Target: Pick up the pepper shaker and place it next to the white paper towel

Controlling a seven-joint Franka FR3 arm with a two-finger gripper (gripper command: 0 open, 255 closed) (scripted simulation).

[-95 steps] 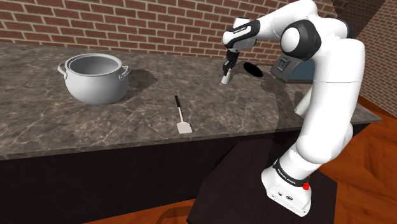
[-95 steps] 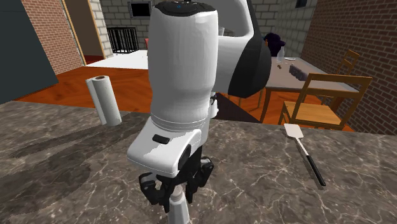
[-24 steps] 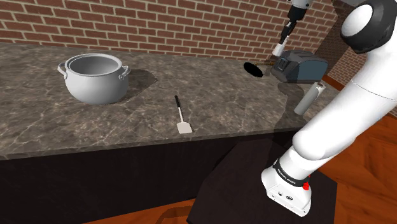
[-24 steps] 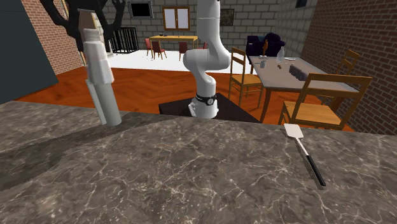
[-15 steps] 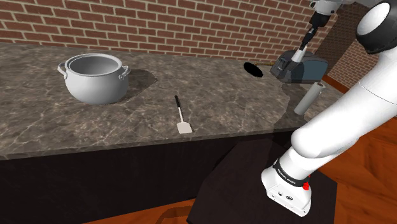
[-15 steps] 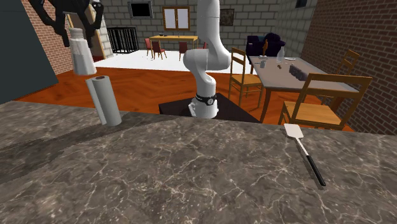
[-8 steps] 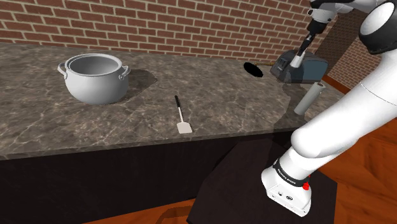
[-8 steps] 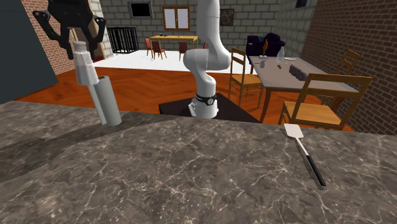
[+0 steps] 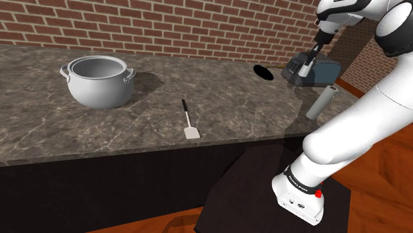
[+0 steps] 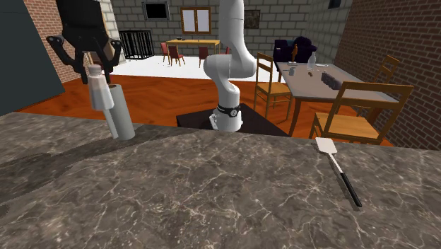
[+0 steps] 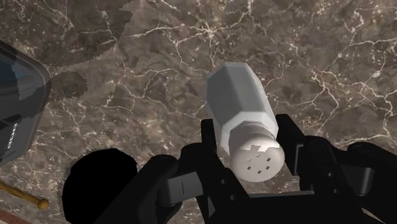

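Paper towel (image 10: 121, 122): you saw its upper side hidden behind the pepper shaker (image 10: 97, 90).
Dark box (image 11: 19, 95): cut off at the edge — you could not identify it.

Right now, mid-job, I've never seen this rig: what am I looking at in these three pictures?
It is one white robot arm on a box stand beside a dark marbled counter. The shoulder view looks down over the counter from beside the stand; the second exterior view faces the arm across the counter; the wrist view looks along the hand. On the counter are a grey pot, a spatula, a dark grey appliance and a white paper towel roll. The black fingers clasp a pale shaker, held in the air over the counter, near the roll.
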